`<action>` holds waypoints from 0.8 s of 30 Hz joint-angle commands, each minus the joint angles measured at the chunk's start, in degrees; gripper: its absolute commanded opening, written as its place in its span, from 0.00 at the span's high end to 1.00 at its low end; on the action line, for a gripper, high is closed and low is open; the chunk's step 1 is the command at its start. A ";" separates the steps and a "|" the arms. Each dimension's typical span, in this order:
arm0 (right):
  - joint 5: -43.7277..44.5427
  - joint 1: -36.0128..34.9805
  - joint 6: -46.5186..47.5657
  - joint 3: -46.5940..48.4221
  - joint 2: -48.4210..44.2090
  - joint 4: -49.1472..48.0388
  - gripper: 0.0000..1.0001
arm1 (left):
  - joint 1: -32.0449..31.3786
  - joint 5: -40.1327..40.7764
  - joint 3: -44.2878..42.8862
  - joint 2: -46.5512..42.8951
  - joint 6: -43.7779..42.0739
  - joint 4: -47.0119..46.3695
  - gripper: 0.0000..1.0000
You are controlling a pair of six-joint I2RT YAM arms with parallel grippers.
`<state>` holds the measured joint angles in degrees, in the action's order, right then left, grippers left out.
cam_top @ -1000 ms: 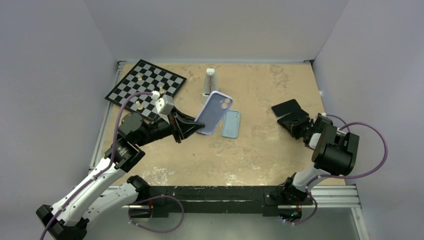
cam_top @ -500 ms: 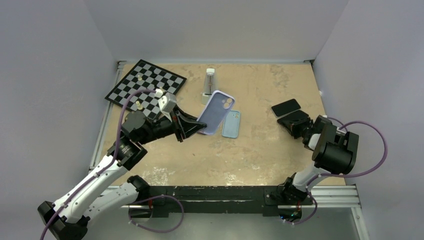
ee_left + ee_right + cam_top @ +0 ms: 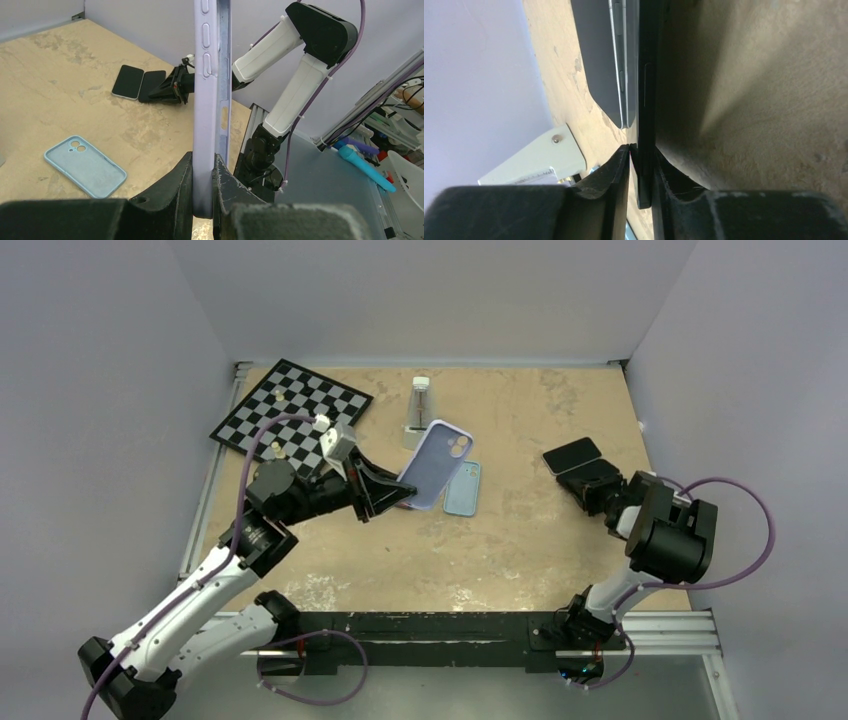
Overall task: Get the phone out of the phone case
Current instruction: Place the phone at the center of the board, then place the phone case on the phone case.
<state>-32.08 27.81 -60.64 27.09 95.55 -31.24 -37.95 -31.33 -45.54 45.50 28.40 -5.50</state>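
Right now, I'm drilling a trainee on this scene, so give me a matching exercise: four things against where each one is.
Things:
1. lavender case
2. blue case
3. chessboard
4. black slab

Places:
A. far-left corner of the table
B. clamped in the left gripper
C. clamped in the right gripper
D. lying flat mid-table

Pairs: 1-B, 2-D, 3-A, 4-C

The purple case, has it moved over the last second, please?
Yes: the purple case shifted slightly right, toward the resting blue case.
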 commanded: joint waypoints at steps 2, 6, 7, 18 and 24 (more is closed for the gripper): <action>1.61 0.23 2.07 1.53 -0.75 0.50 0.56 | -0.19 -1.30 -2.77 1.39 1.88 -4.20 1.00; 5.28 0.18 9.10 2.79 -6.70 11.76 0.29 | -0.21 -1.49 -2.56 3.72 3.28 -5.10 1.00; 6.30 0.14 10.36 3.12 -8.38 14.25 0.25 | -0.19 -1.46 -2.55 4.88 4.16 -5.33 1.00; 8.79 -0.16 20.38 4.30 -20.62 30.85 0.21 | -0.38 -1.60 -5.77 17.89 10.88 -1.83 1.00; 17.39 -11.79 27.30 7.60 -36.47 39.52 0.21 | -2.62 -0.06 -7.19 28.83 16.41 -0.87 1.00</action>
<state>-20.23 23.99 -39.86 29.74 67.77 2.79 -38.68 -32.51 -50.43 69.52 39.90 -5.87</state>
